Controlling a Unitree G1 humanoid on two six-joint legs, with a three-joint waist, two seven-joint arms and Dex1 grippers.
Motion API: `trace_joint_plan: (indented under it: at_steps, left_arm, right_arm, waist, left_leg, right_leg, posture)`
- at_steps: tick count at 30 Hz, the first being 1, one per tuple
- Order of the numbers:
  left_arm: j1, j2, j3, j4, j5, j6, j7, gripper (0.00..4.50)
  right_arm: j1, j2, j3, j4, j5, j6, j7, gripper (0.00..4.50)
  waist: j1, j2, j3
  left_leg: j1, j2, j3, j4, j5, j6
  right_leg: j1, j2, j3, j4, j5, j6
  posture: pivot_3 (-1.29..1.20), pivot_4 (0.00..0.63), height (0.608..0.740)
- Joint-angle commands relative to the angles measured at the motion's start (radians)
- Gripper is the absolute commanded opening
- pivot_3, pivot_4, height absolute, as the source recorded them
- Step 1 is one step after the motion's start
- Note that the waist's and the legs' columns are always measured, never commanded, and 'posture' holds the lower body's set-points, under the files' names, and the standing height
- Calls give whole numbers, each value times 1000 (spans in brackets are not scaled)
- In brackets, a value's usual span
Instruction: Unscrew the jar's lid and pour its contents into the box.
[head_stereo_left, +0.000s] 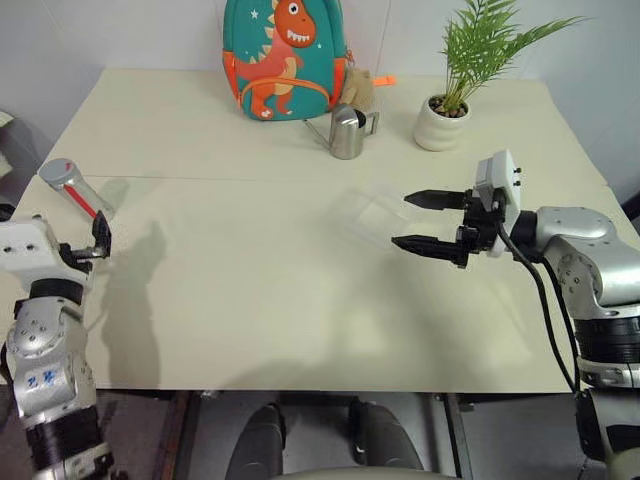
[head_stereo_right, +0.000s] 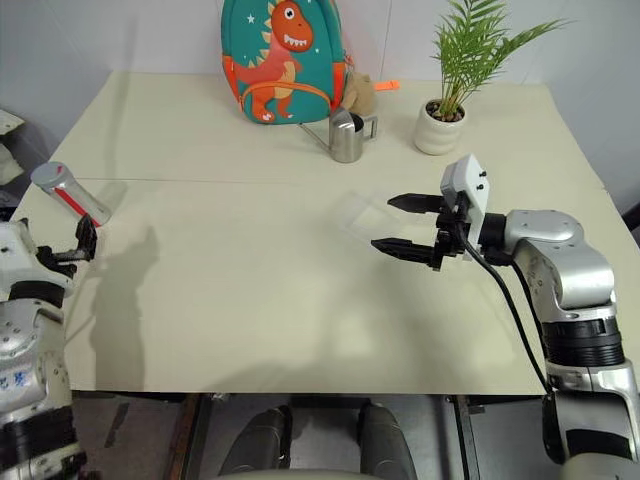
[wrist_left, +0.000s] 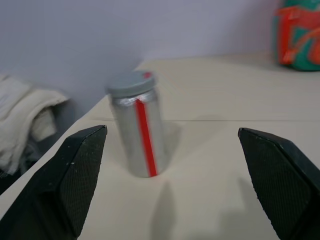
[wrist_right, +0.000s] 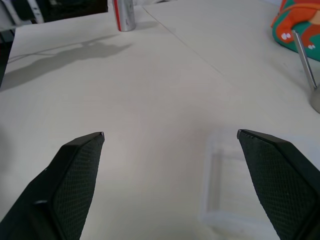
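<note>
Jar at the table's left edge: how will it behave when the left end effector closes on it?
The jar stands upright, tall and narrow, so a nudge high up probably tips it. Its smooth metallic side looks slippery. On its side it would likely roll, with the table's edge close by. The lid is still on.

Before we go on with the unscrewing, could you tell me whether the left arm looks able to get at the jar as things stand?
Probably yes: the left gripper faces the upright jar with open jaws, and nothing lies between them.
</note>
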Motion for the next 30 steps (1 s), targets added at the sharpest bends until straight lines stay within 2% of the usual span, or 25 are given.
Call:
trace_joint_plan:
  at_steps: [1,16,30]
  left_arm:
    - [-83,19,1,128,35,-36,61,4488]
    - [-428,108,-78,735,78,-308,49,4488]
    - [-590,162,-120,1022,75,-445,56,4488]
  right_arm:
    - [-25,14,-1,5,-9,-40,16,4500]
    - [-14,29,-2,3,-22,-62,23,4500]
    - [-5,27,-4,-3,-25,-61,19,4500]
  waist:
    - [4,0,0]
    - [15,0,0]
    - [13,0,0]
  left_leg:
    - [0,0,0,0,0,0]
    - [-1,0,1,0,0,-1]
    - [-1,0,1,0,0,-1]
  right_leg:
    - [0,0,0,0,0,0]
    - [-1,0,0,0,0,1]
    - [-1,0,0,1,1,2]
  posture:
    - [0,150,740]
    - [0,150,740]
    - [0,150,740]
